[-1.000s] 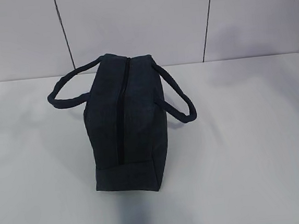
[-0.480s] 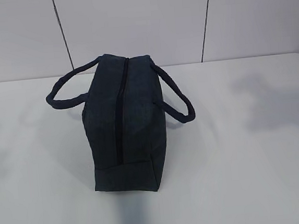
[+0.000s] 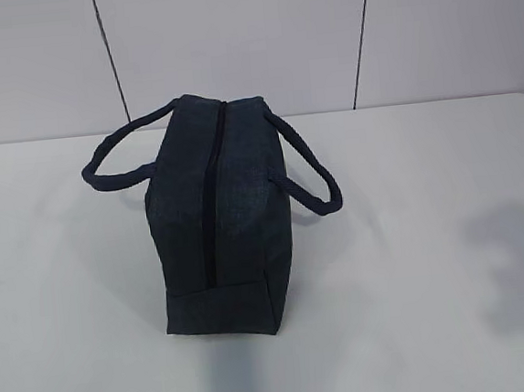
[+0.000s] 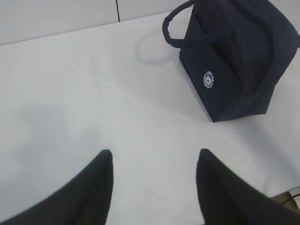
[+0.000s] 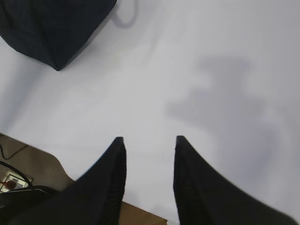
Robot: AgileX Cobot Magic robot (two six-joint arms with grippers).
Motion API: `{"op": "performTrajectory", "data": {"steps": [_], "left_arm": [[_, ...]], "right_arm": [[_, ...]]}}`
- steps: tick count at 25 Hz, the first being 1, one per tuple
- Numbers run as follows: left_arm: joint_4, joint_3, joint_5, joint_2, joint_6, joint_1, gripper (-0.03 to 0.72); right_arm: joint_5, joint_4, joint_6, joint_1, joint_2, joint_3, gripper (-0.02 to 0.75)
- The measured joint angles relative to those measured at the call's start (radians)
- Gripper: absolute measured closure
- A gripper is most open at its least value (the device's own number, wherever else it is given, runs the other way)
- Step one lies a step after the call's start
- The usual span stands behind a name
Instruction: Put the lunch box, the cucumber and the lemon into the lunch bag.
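lunch bag (image 3: 218, 223) zipped shut, upright mid-table; lunch box, cucumber, lemon nowhere in view. left gripper (image 4: 153, 157) and right gripper (image 5: 147, 143) spread, empty, hovering clear. seemingly finished; otherwise unzipping comes next.

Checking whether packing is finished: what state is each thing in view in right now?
lunch bag: upright on the table, zipper closed, handles drooped to either side.
left gripper: open, empty, above bare table.
right gripper: open, empty, above the table edge.
lunch box, cucumber, lemon: not visible.
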Motion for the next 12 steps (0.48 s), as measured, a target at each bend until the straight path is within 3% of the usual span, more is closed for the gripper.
{"op": "performTrajectory", "data": {"steps": [8, 12], "left_arm": [[-0.017, 0.196, -0.098, -0.202, -0.002, 0.0, 0.276], [-0.022, 0.223, -0.137, -0.243, -0.002, 0.0, 0.277]], "right_arm": [[0.008, -0.011, 0.029, 0.0, -0.29, 0.109, 0.489], [-0.015, -0.046, 0.039, 0.0, -0.369, 0.143, 0.489]]}}
